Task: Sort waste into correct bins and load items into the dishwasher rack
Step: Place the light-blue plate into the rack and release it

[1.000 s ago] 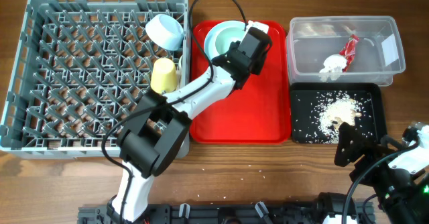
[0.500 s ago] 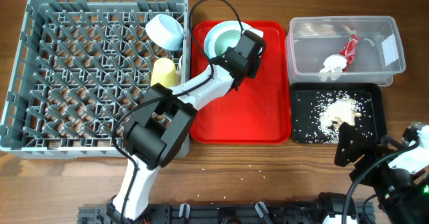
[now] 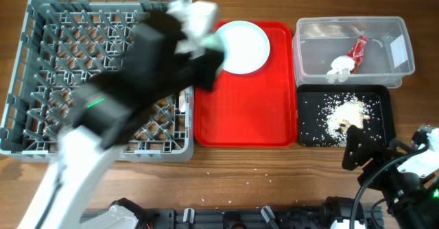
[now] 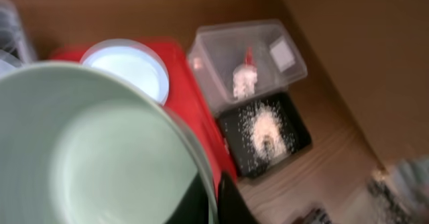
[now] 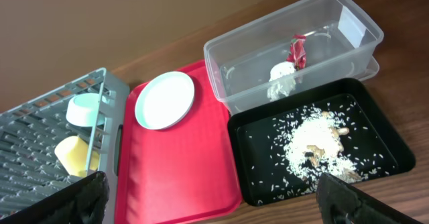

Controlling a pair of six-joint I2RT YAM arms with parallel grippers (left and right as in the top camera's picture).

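Note:
My left gripper [image 4: 213, 197] is shut on the rim of a pale green-blue bowl [image 4: 87, 150]. It holds the bowl high above the right side of the grey dishwasher rack [image 3: 41, 64]. The raised arm [image 3: 137, 78] is blurred there. The white plate [image 3: 243, 46] lies on the red tray [image 3: 247, 112]. A second small bowl [image 5: 87, 108] and the yellow cup [image 5: 70, 153] sit in the rack. The clear tub [image 3: 305, 51] holds the napkin [image 3: 338, 66] and the red wrapper [image 3: 359, 49]. Rice scraps [image 3: 346, 112] lie in the black tray [image 3: 309, 99]. My right gripper [image 5: 214, 207] is open and empty. Fork and spoon are hidden.
The rack fills the left of the table, the red tray the middle, and the tub and black tray the right. My right arm [image 3: 394, 167] is held still above the front right corner.
My left arm has lifted the bowl off the plate on the red tray, risen toward the camera and swung left over the rack. The plate now lies uncovered. The right arm has not moved.

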